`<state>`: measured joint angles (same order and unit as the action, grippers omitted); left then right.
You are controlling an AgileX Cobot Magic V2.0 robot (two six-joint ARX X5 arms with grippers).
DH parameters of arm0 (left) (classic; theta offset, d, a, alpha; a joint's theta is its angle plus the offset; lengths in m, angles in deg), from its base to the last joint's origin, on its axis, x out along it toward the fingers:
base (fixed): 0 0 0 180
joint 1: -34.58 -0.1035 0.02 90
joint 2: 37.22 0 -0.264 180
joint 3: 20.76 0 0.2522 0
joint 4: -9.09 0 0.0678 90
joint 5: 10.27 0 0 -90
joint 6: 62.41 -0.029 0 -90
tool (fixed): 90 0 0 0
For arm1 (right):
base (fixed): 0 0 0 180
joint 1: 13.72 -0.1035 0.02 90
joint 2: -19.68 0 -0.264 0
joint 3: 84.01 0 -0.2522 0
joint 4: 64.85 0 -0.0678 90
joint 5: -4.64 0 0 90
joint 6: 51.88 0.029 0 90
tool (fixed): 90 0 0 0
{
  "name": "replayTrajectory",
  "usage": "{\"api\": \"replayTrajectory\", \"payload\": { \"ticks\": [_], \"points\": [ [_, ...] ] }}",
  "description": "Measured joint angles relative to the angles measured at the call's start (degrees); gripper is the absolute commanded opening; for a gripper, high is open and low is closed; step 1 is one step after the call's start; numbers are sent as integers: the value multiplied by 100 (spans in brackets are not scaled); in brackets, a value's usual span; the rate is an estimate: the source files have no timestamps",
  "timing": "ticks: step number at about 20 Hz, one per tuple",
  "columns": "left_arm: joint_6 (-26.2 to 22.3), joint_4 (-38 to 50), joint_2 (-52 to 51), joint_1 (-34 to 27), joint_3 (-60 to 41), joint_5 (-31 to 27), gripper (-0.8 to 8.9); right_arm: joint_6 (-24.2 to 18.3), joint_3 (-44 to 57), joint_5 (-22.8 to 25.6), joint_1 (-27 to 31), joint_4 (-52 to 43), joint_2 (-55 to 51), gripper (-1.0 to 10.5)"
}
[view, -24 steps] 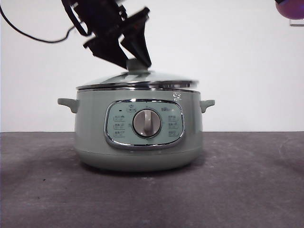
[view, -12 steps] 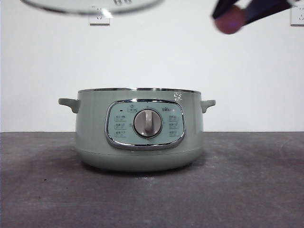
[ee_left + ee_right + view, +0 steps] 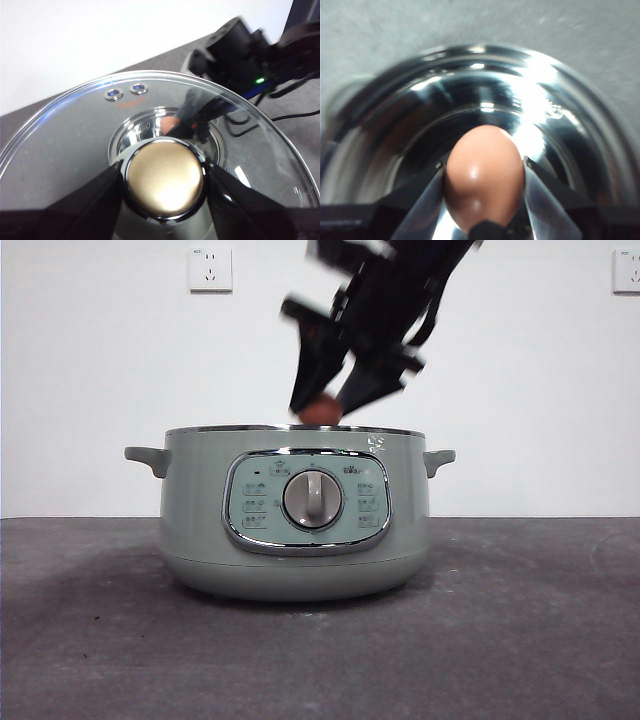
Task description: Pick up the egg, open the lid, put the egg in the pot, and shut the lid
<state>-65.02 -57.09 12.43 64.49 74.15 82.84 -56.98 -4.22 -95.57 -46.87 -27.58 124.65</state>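
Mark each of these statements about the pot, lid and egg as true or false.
1. The lid sits on the pot. False: the left gripper holds it by its knob, clear of the pot, whose rim is uncovered.
2. The right gripper is shut on the egg. True.
3. The egg lies on the pot's floor. False: it is held just above the rim, over the shiny steel interior.
4. The pot stands upright on the dark table. True.
5. The pot's dial faces the front camera. True.
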Motion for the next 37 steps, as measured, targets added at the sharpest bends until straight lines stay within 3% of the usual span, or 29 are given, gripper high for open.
{"api": "replayTrajectory", "payload": {
  "ticks": [8, 14, 15, 16, 17, 21, 24, 27, 30, 37],
  "points": [
    [72, -162, -15, 0, -2, 2, -8, -588, -2, 494, -367, -313, 796, -17],
    [72, -411, -15, 0, -2, 2, -8, -673, -22, 614, -407, -208, 1032, -1],
    [74, -409, -15, 0, -2, 0, -8, -671, -22, 612, -400, -205, 1032, 106],
    [72, -411, -15, 0, -4, 0, -8, -664, -22, 612, -400, -199, 1032, 304],
    [74, -413, -15, 0, -4, 0, -8, -636, -22, 612, -400, -197, 1032, 433],
    [72, -413, 4, 0, -2, 2, -8, -442, -31, 616, -400, -92, 975, 450],
    [72, -374, 162, 0, -4, 0, -8, -280, -35, 970, -396, 192, 127, 445],
    [72, 17, 501, 0, -4, 2, -8, -48, -107, 2144, -258, 1143, -1285, 445],
    [70, 358, 1134, 0, -4, 11, -8, 164, -107, 2227, 144, 1720, -2658, 442],
    [68, 1386, 2546, 9, -4, 435, -8, 192, -118, 2221, 203, 2275, -4500, 442]
  ]
}}
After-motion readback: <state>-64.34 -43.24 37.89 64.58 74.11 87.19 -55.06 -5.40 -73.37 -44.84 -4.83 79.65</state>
